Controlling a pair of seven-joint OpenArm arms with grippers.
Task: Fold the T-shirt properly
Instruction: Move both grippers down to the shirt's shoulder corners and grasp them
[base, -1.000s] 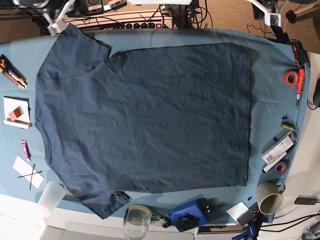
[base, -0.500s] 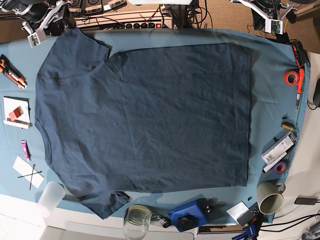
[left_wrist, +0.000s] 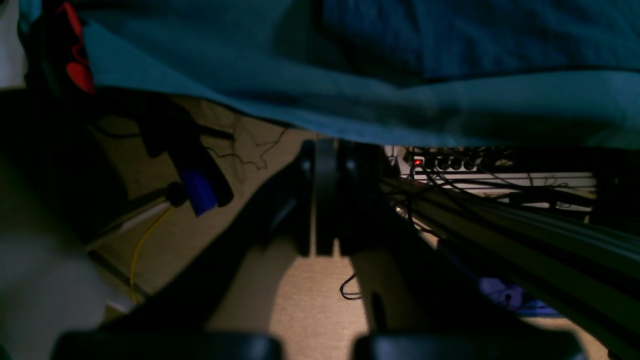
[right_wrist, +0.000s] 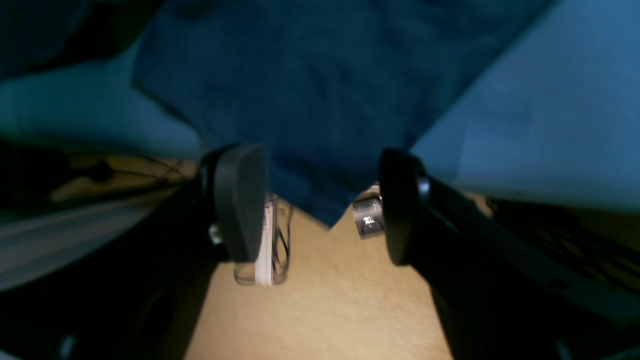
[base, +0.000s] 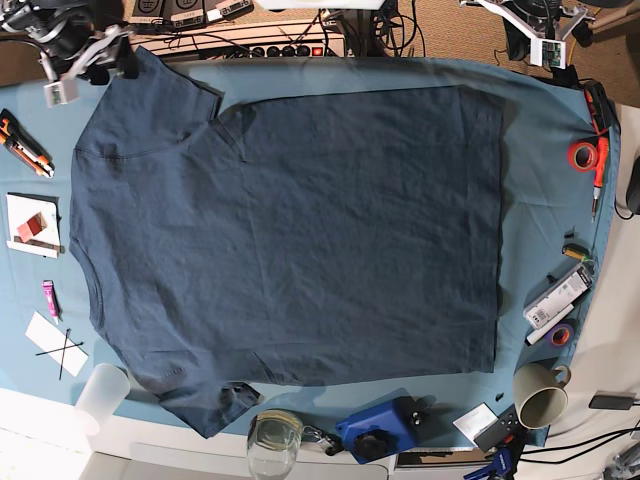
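The right gripper (right_wrist: 320, 205) now stands wide, where a second ago it was closed, and has drawn in to the sleeve (base: 165, 85) at the desk's (base: 540, 120) far corner; I judge a first grasp is near. The left gripper (left_wrist: 320, 200) is pinched shut on nothing, beyond the far edge. The T-shirt (base: 300, 240) lies flat on the tablecloth (base: 45, 110), unfolded, long axis across the base view, collar to its left, hem right.

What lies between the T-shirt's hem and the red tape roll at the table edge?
Only bare tablecloth. The base view shows nothing lying between the T-shirt hem and the tape roll.
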